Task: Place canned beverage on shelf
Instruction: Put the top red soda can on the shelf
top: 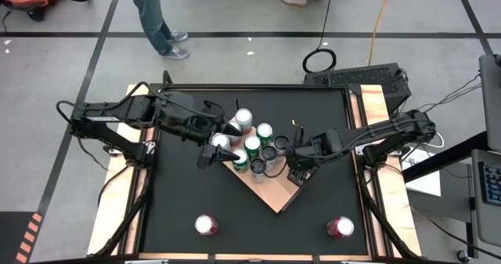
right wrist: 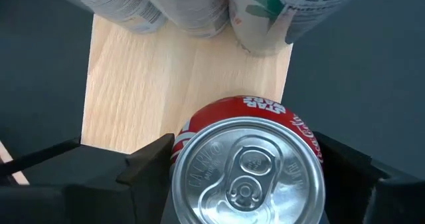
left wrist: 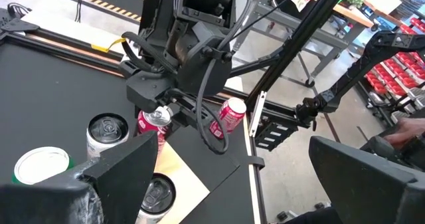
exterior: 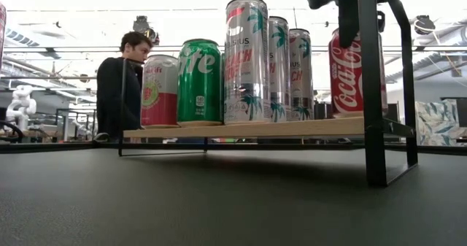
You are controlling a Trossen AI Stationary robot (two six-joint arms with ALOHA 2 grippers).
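Right gripper [right wrist: 242, 167] down over the red Coke can [right wrist: 247, 164], fingers [right wrist: 143, 161] on either side of it, can standing on the shelf [right wrist: 166, 84] near its edge, beside the tall cans [exterior: 266, 67]. Left gripper [top: 213, 148] spread wide with nothing in it, just beside the cluster. Two more cans [top: 207, 226] apart on the black bench [top: 180, 193].

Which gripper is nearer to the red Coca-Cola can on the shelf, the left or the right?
Right. The right gripper has its fingers around the Coca-Cola can on the shelf. The left gripper hangs open at the opposite side of the can cluster.
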